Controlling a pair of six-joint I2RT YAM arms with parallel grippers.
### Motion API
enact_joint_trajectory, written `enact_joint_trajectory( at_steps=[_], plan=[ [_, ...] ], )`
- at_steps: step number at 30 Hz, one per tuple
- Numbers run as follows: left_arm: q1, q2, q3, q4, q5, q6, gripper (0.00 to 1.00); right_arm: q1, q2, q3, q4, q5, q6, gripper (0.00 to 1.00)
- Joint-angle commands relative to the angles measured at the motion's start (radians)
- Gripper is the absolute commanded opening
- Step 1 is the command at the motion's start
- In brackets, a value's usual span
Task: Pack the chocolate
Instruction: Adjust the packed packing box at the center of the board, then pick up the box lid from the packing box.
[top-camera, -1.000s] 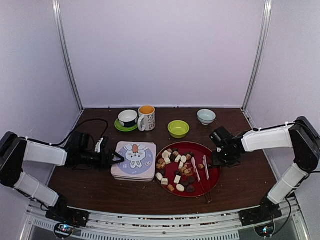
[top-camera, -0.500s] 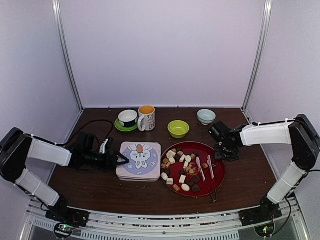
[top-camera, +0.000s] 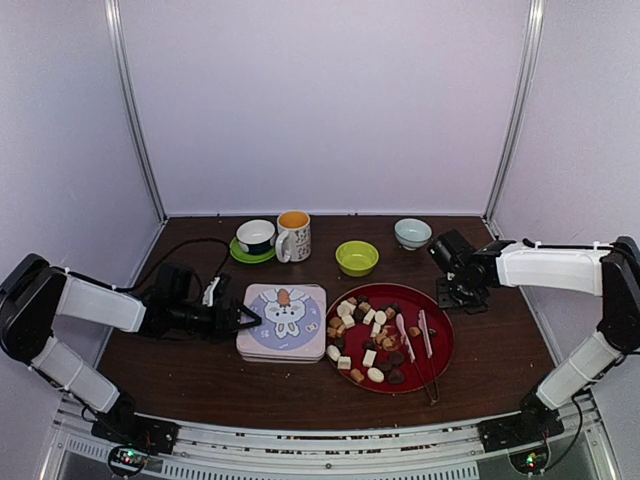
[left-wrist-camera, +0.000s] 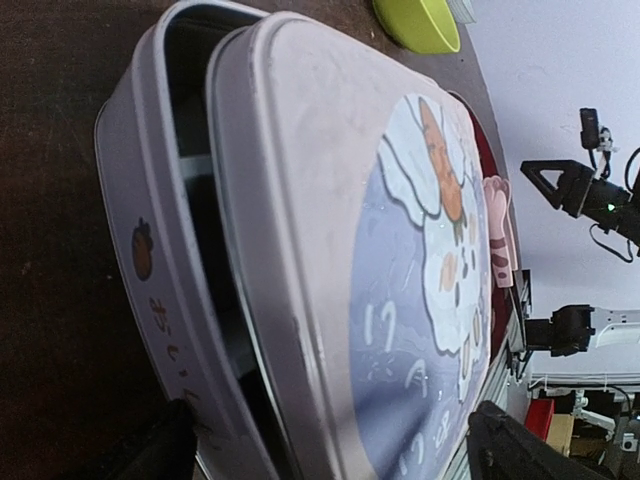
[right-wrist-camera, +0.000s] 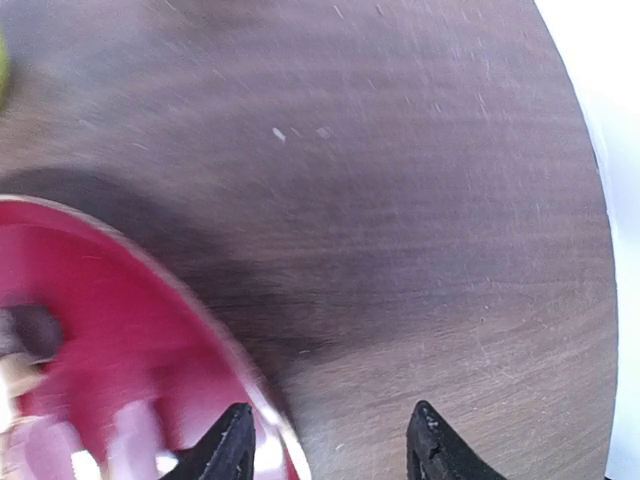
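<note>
**Mia:** Is any chocolate packed yet?

**Tom:** None that I can see; start at the left claw (top-camera: 243, 319); it is spread wide, its tips at the edge of the tin (top-camera: 283, 322), and it pinches nothing.

**Mia:** Is the tin open?

**Tom:** Only a bit; the lid (left-wrist-camera: 330, 230) sits crooked and a dark gap shows on the side near the left claw; I cannot tell what is inside.

**Mia:** Where is the chocolate (top-camera: 365, 335)?

**Tom:** Between the two claws, past the tin from the left claw, on the red plate (top-camera: 440, 345); lots of little bits, white, cream, tan and dark brown; some are blocks, some are round; they lie loose, mostly on the tin's side.

**Mia:** And the right claw (top-camera: 452, 296)?

**Tom:** Half spread over the worktop (top-camera: 180, 370), just beside the plate's far rim, holding nothing; the pink tongs (top-camera: 424, 333) lie on the plate near it; I think the lid must come off, then every bit needs packing.
</note>
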Motion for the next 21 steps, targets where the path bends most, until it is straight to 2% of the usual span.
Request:
enact_joint_trajectory(
  at_steps=[1, 7, 15, 21],
  plan=[
    [-0.019, -0.049, 0.035, 0.017, 0.009, 0.009, 0.97, 0.003, -0.142, -0.015, 0.068, -0.153, -0.077, 0.54],
    [-0.02, -0.175, 0.074, -0.179, -0.087, 0.072, 0.97, 0.059, -0.222, -0.049, 0.193, -0.423, -0.041, 0.6],
    [-0.02, -0.231, 0.091, -0.282, -0.129, 0.075, 0.97, 0.209, -0.109, -0.007, 0.431, -0.618, 0.132, 0.61],
    [-0.02, -0.208, 0.091, -0.269, -0.139, 0.057, 0.83, 0.289, 0.058, 0.057, 0.574, -0.659, 0.243, 0.6]
  ],
)
